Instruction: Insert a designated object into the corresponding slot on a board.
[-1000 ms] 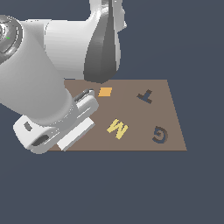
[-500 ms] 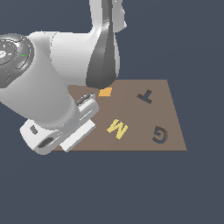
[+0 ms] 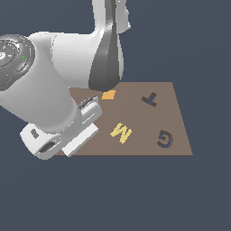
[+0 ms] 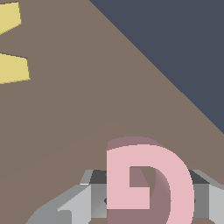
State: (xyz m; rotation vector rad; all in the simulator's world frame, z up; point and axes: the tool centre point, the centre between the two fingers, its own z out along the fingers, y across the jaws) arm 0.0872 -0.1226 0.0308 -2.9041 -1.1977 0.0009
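Note:
The designated object, a pale pink letter G block point(image 4: 175, 183), lies low over the brown board point(image 4: 87, 109) in the wrist view. My gripper point(image 4: 148, 197) straddles it, and its grey fingers point(image 4: 83, 203) press against both sides of the letter. In the exterior view the arm hides the pink G; the gripper's white hand point(image 3: 67, 135) sits over the near corner of the board point(image 3: 149, 115) on that view's left. The slot point(image 3: 165, 138), a dark G-shaped recess, lies open near the board's near corner on the exterior view's right.
A yellow M point(image 3: 121, 132) lies flat on the board between the hand and the slot, and it also shows in the wrist view as the yellow M point(image 4: 11, 65). A dark T-shaped recess point(image 3: 149, 99) and a small orange piece point(image 3: 108, 94) lie farther back.
The arm's upper links have barely moved. The hand has stayed over the same corner of the board, shifting only slightly.

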